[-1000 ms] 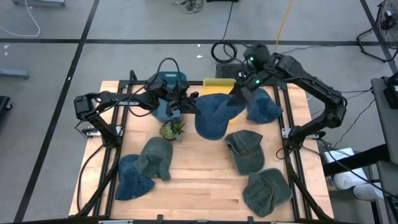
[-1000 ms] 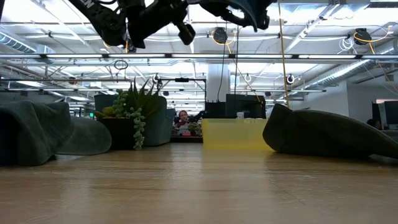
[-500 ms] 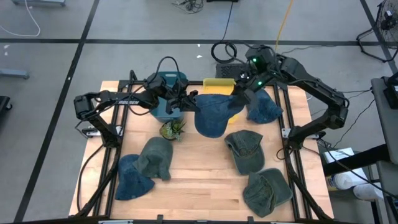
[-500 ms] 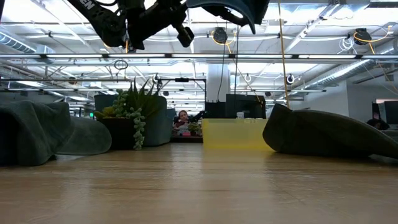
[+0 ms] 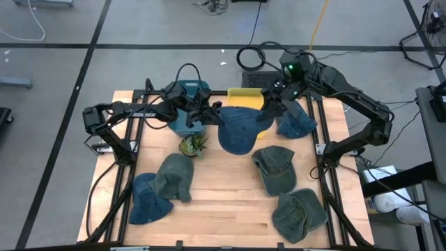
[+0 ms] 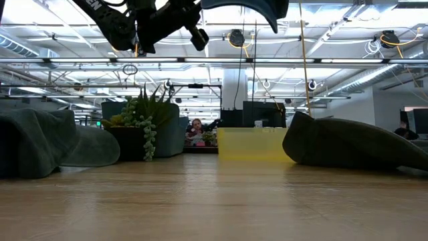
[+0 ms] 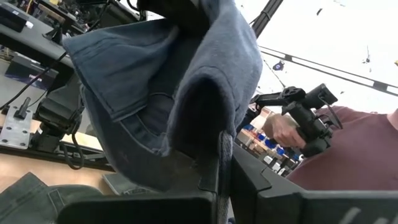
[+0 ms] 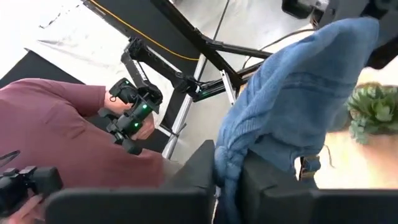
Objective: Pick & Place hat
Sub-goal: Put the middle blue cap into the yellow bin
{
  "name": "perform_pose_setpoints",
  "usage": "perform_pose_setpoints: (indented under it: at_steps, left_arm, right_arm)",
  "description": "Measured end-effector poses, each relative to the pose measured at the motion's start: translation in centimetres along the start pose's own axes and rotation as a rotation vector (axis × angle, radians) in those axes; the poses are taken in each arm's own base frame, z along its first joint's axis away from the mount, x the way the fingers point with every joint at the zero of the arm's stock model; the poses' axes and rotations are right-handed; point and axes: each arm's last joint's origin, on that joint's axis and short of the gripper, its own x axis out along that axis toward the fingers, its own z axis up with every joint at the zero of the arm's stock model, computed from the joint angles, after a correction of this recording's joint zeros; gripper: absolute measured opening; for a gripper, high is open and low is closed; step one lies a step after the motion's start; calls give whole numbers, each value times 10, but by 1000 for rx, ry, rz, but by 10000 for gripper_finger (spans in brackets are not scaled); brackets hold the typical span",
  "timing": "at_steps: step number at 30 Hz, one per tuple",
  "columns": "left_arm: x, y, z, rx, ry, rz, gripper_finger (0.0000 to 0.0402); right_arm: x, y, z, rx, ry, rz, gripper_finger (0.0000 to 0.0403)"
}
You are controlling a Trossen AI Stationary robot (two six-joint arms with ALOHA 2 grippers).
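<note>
A blue denim hat (image 5: 240, 130) hangs in the air between my two grippers, above the table's far middle. My left gripper (image 5: 213, 111) is shut on its left edge and my right gripper (image 5: 269, 110) is shut on its right edge. In the low view only the hat's lower edge (image 6: 262, 8) shows at the top, beside my left arm (image 6: 167, 20). A yellow box (image 5: 245, 96) stands just behind the hat, and a teal container (image 5: 187, 96) stands under my left arm. My left gripper pinches a fold of the hat's edge (image 7: 225, 146) between its two fingers, coming about level from the table's left. The hat is lifted clear and spreads away beyond the fingers. My right gripper pinches a bunched edge of the hat (image 8: 227, 163) between its two fingers, coming from the table's far right and slanting down. The hat is clear of the table and sags between the two holds.
A small potted plant (image 5: 193, 144) stands near the hat. Other hats lie around: a blue one (image 5: 294, 120) at the far right, green ones (image 5: 274, 169) (image 5: 300, 213) at the right, and a green one (image 5: 174, 176) and a blue one (image 5: 147, 200) at the near left. A person shows beyond the table (image 8: 56, 130).
My right gripper has gone a little up and closed on its edge of the hat. The hat's hanging bottom has risen slightly. My left gripper stays shut on it.
</note>
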Motion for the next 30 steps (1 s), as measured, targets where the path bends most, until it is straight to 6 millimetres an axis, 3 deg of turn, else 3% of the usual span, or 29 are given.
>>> perform_pose_setpoints:
  at_steps: [10, 17, 30]
  left_arm:
    - [0, 0, 0, -43, -3, 2, 21]
    - [-1, 1, 1, -146, -6, 5, 106]
    - [-24, 9, 12, -262, -57, 58, 249]
  right_arm:
    - [-1, 1, 7, -8, -64, -61, 8]
    - [-2, 3, 6, -16, -66, -62, 8]
    - [-12, 5, 3, -56, -73, -90, 8]
